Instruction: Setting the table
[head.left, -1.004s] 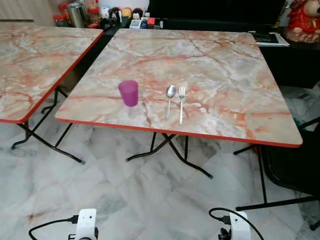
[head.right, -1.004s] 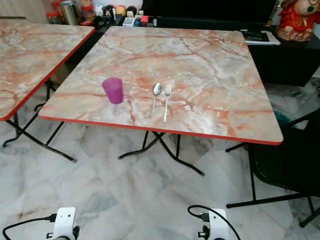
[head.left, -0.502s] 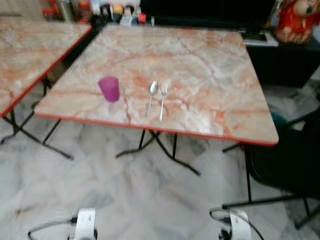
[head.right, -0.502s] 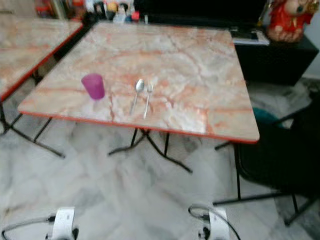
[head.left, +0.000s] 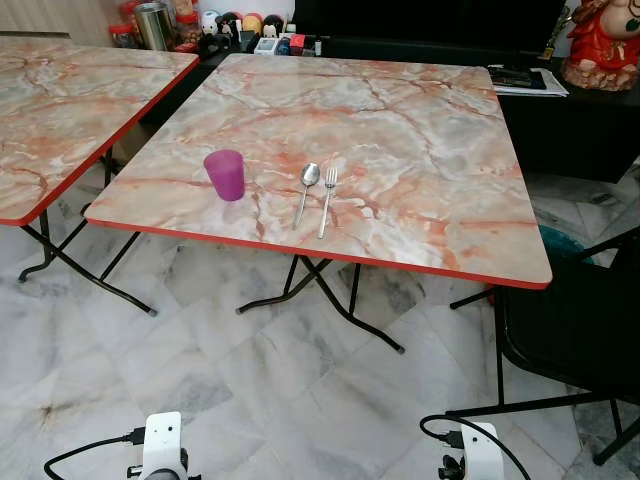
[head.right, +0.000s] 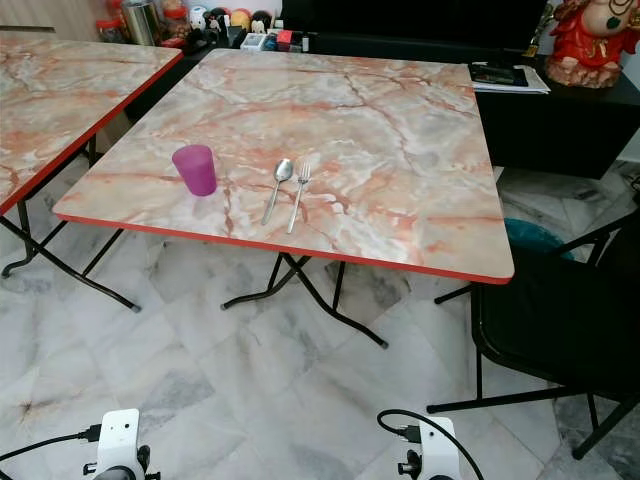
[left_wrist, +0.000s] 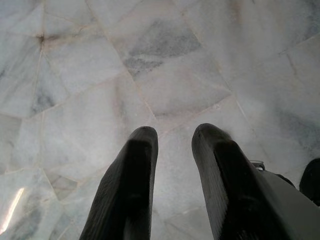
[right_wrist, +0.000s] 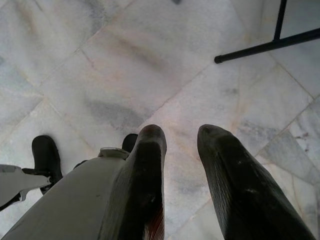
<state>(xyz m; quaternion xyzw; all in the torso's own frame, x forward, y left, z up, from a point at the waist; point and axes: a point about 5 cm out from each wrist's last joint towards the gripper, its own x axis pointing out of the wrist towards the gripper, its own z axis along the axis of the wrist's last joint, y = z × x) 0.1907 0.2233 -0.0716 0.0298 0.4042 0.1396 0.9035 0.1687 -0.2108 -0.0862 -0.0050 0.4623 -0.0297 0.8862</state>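
Marble-top table (head.left: 400, 150) w/ red edge straight ahead of me. On it, near the front edge: purple cup (head.left: 225, 174), upright, toward my left; spoon (head.left: 306, 189) and fork (head.left: 326, 196) lying side by side just to its right, close but not touching, handles pointing toward me. Cup sits apart from the spoon.

Second table (head.left: 70, 100) w/ same top on my left, a gap between the two. Black chair (head.left: 575, 325) by the right front corner of the main table. Cluttered shelf of small items (head.left: 215, 25) behind the tables, red figurine (head.left: 602, 40) at far right.

Both arms hang idle over the marble floor (head.left: 250, 370). My left gripper (left_wrist: 172, 137): fingers parted, nothing between them, just floor tile below. My right gripper (right_wrist: 181, 135): same, fingers apart and empty, a black chair leg (right_wrist: 270, 45) on the floor beyond.
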